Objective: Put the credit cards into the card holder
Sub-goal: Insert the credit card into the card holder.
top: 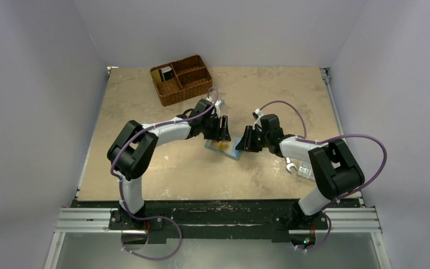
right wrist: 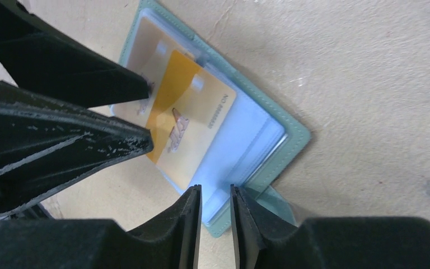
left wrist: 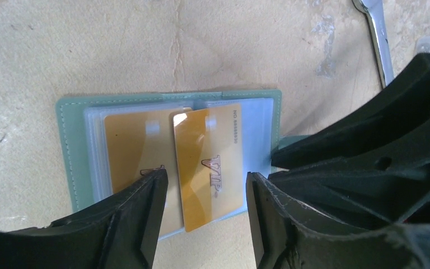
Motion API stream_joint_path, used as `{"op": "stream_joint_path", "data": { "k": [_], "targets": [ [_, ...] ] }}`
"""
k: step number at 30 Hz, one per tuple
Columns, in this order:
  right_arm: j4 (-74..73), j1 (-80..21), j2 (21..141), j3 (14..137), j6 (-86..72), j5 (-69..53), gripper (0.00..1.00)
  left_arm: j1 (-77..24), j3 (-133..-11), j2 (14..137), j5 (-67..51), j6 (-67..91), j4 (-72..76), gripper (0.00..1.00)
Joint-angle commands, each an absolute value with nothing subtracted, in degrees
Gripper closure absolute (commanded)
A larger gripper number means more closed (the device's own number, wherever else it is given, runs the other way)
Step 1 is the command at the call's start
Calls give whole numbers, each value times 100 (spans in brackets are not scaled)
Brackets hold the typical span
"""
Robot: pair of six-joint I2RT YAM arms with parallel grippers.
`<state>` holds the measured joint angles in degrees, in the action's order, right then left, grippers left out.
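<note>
The teal card holder [top: 224,149] lies open on the table between the two grippers, its clear sleeves up. In the left wrist view the holder [left wrist: 67,151] has one gold card [left wrist: 131,148] inside the left sleeve. A second gold card [left wrist: 207,162] lies tilted across the middle, its lower end sticking out past the sleeves. My left gripper [left wrist: 206,180] is open, its fingers either side of that card and not touching it. My right gripper [right wrist: 215,193] has its jaws only narrowly apart, with the tips at the holder's [right wrist: 291,134] near edge and nothing seen pinched between them.
A brown wicker basket [top: 181,78] stands at the back, with a dark item and a card in its left compartment. A silver wrench [top: 289,165] and a clear plastic box [top: 305,171] lie by the right arm. The wrench also shows in the left wrist view [left wrist: 378,39].
</note>
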<state>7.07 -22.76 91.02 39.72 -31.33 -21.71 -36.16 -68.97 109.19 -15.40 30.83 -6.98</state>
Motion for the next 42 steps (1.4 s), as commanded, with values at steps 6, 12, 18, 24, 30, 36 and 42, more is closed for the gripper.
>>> {"op": "stream_joint_path", "data": {
  "k": [6, 12, 18, 24, 30, 36, 42],
  "targets": [
    [1028, -1727, 9008, 3727, -3014, -2464, 65, -3704, -6471, 11026, -2850, 3689, 655, 47],
    [1152, -1587, 9035, 3693, -3023, -2819, 62, -3787, -6297, 11191, -3425, 4180, 1479, 46],
    [1162, -1558, 9054, 3711, -2988, -2898, 60, -3795, -6562, 11319, -3214, 3797, 1060, 43],
    [1001, -1547, 8847, 3735, -2758, -2661, 56, -3800, -6069, 10291, -1959, 3416, 412, 38],
    [958, -1556, 9137, 3879, -2657, -2692, 56, -3803, -6041, 10244, -1614, 3402, 312, 35],
    [917, -1556, 9068, 3867, -2622, -2602, 57, -3895, -6129, 10562, -1563, 3592, 393, 35],
    [923, -1564, 9083, 3867, -2628, -2602, 57, -4167, -6339, 10955, -1019, 3831, 36, 35]
  ]
}}
